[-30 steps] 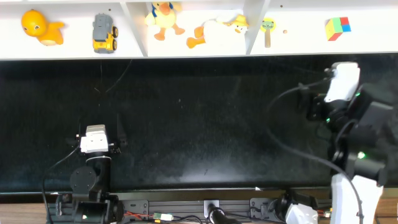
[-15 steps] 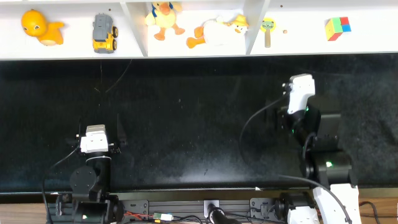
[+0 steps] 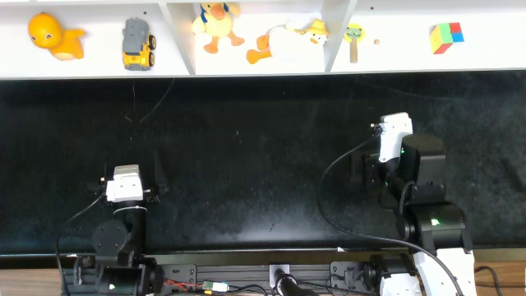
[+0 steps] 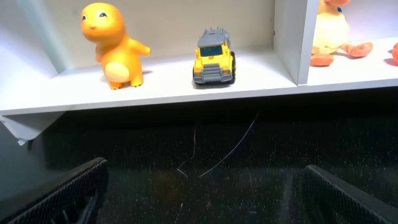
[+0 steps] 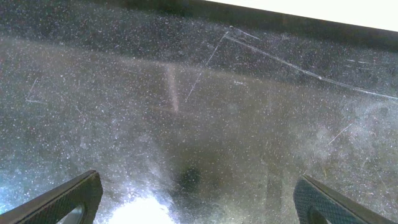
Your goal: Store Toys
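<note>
Black, scratched table top [image 3: 246,164] fills the workspace before you, and a white shelf [image 3: 263,76] runs along its far edge, divided in three compartments.

All the toys are in the shelf. The left compartment holds an orange figure [image 3: 53,35] and just beside it a yellow truck [image 3: 138,43]. In the left wrist view the orange figure [image 4: 115,45] stands upright. The yellow truck [image 4: 214,57] has its long axis from the back of the shelf to its front, and its grille points out toward the table. The middle compartment holds a yellow plush duck [image 3: 217,23] and a white plush duck [image 3: 288,41], which lies on its side with its orange feet toward the yellow one. The right compartment holds a small stick toy [image 3: 354,37] and, well apart from it, a coloured cube [image 3: 445,37].

Your left gripper [image 4: 202,186] is near its base and faces the shelf, its fingers wide apart and holding nothing. Your right gripper [image 5: 196,199] is above the bare table on the right side, looking down at it, its fingers also apart and holding nothing.
</note>
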